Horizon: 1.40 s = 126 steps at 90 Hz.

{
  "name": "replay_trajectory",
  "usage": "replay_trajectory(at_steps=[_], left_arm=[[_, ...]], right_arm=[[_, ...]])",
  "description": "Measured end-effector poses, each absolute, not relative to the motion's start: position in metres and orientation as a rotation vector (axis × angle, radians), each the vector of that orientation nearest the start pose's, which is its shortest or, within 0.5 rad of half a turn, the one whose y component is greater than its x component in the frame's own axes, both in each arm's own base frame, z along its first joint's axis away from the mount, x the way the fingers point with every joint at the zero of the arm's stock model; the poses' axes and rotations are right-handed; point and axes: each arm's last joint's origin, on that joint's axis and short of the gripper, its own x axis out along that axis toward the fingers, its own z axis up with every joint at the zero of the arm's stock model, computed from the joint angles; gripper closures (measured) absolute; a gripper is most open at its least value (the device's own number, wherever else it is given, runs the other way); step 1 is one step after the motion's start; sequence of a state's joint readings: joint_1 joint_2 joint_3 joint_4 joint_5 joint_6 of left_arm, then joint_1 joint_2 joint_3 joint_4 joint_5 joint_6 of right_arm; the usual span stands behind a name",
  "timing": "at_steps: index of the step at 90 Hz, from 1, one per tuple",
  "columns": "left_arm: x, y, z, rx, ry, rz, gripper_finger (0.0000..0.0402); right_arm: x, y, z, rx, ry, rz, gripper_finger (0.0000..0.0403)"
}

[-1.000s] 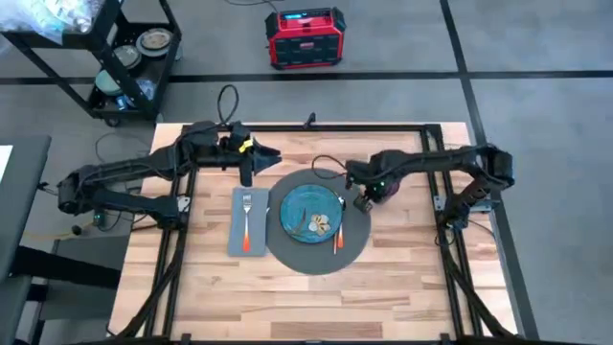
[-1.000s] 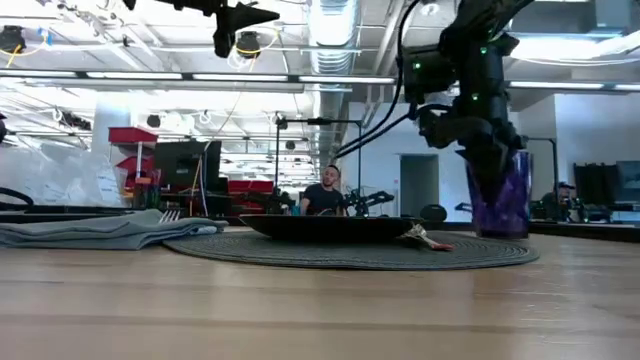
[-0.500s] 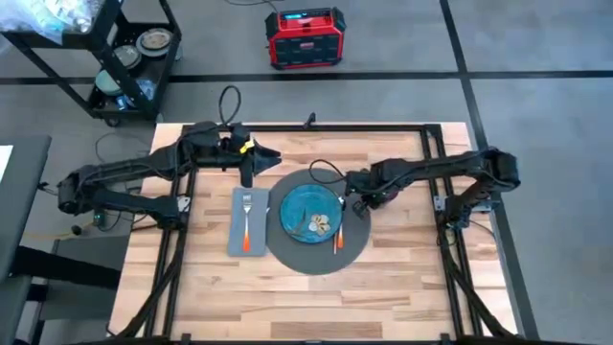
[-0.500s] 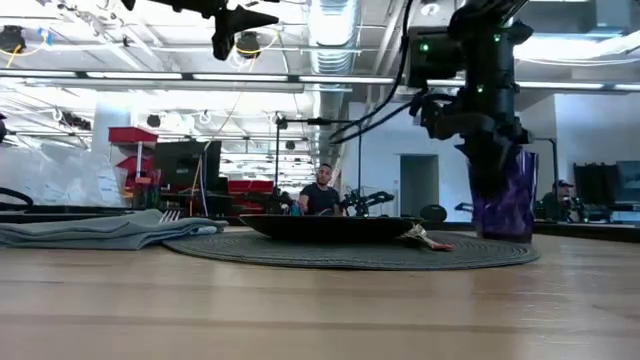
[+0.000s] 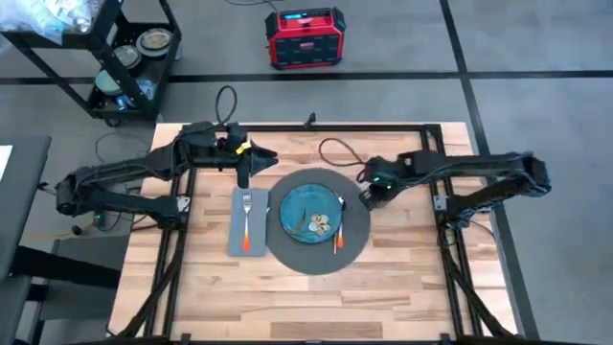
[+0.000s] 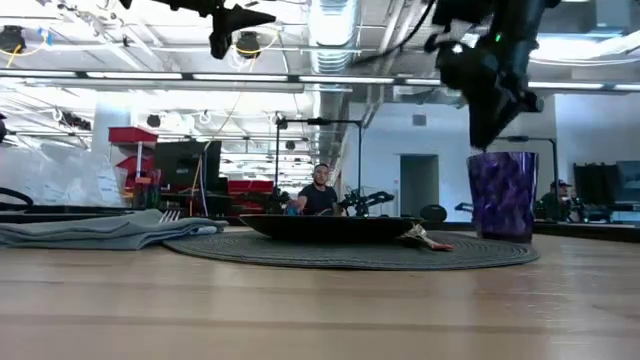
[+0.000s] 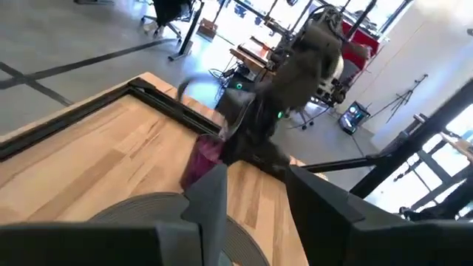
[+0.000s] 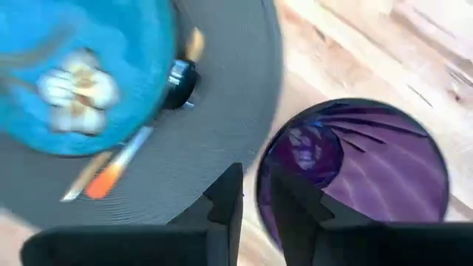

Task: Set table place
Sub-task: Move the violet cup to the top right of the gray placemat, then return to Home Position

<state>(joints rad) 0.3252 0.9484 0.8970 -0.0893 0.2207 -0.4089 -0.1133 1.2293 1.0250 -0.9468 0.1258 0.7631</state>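
Since the earlier frames, the right gripper (image 6: 492, 135) has been lifted off the small purple plastic cup (image 6: 502, 195) and is now held just above its rim, empty, with its fingers (image 8: 225, 203) only narrowly apart. The cup is left standing upright at the edge of the round dark grey woven mat (image 5: 356, 235), on the light wood plank table (image 5: 383, 287). The blue-green patterned plate (image 5: 308, 211) is seen on the mat, with an orange-handled spoon (image 5: 337, 238) beside it. An orange-handled fork (image 5: 246, 222) is laid on the grey cloth napkin (image 5: 237, 230). The left gripper (image 5: 245, 172) is held above the napkin's far end, its fingers (image 7: 211, 199) moderately apart, empty.
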Motion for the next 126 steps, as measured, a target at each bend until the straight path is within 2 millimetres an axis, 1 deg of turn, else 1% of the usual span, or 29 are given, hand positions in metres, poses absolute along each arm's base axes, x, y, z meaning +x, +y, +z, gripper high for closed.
replay_trajectory(at_steps=[6, 13, 20, 25, 29, 36, 44, 51, 61, 69, 75, 91, 96, 106, 117, 126], left_arm=[[0.179, 0.056, 0.358, -0.393, 0.116, 0.152, 0.0279], [0.15, 0.053, 0.362, -0.365, 0.121, 0.237, 0.0279], [0.122, 0.049, 0.355, -0.362, 0.12, 0.321, 0.0279], [0.107, 0.045, 0.347, -0.371, 0.092, 0.347, 0.0279], [0.096, 0.042, 0.338, -0.385, 0.066, 0.359, 0.0279], [0.082, 0.037, 0.317, -0.438, 0.031, 0.375, 0.0279], [0.073, 0.034, 0.294, -0.511, -0.024, 0.377, 0.0279], [0.068, 0.031, 0.275, -0.561, -0.069, 0.365, 0.0279], [0.064, 0.029, 0.252, -0.608, -0.109, 0.368, 0.0279], [0.064, 0.029, 0.235, -0.64, -0.114, 0.373, 0.0279], [0.066, 0.031, 0.224, -0.66, -0.103, 0.382, 0.0279], [0.075, 0.035, 0.198, -0.714, -0.055, 0.407, 0.0279], [0.078, 0.037, 0.191, -0.731, -0.071, 0.403, 0.0279], [0.083, 0.039, 0.177, -0.762, -0.089, 0.398, 0.0279], [0.086, 0.041, 0.173, -0.771, -0.12, 0.393, 0.0279], [0.087, 0.041, 0.172, -0.769, -0.113, 0.398, 0.0281]], right_arm=[[0.21, -0.024, 0.292, 0.671, 0.911, -0.595, 0.0346], [0.194, -0.019, 0.315, 0.64, 0.745, -0.553, 0.0346], [0.177, -0.013, 0.334, 0.565, 0.589, -0.52, 0.0346], [0.165, -0.011, 0.343, 0.522, 0.482, -0.504, 0.0346], [0.155, -0.01, 0.347, 0.501, 0.414, -0.49, 0.0346], [0.142, -0.011, 0.349, 0.486, 0.331, -0.463, 0.0346], [0.129, -0.011, 0.345, 0.499, 0.266, -0.447, 0.0347], [0.122, -0.011, 0.341, 0.519, 0.209, -0.43, 0.0347], [0.115, -0.009, 0.33, 0.544, 0.16, -0.4, 0.0347], [0.112, -0.006, 0.314, 0.564, 0.148, -0.379, 0.0347], [0.112, -0.005, 0.298, 0.586, 0.155, -0.374, 0.0347], [0.114, -0.001, 0.244, 0.694, 0.14, -0.348, 0.0347], [0.115, 0.0, 0.229, 0.727, 0.105, -0.324, 0.0347], [0.117, 0.004, 0.207, 0.765, 0.003, -0.249, 0.0347], [0.116, 0.008, 0.189, 0.792, -0.091, -0.176, 0.0347], [0.114, 0.01, 0.174, 0.834, -0.106, -0.147, 0.0347]])
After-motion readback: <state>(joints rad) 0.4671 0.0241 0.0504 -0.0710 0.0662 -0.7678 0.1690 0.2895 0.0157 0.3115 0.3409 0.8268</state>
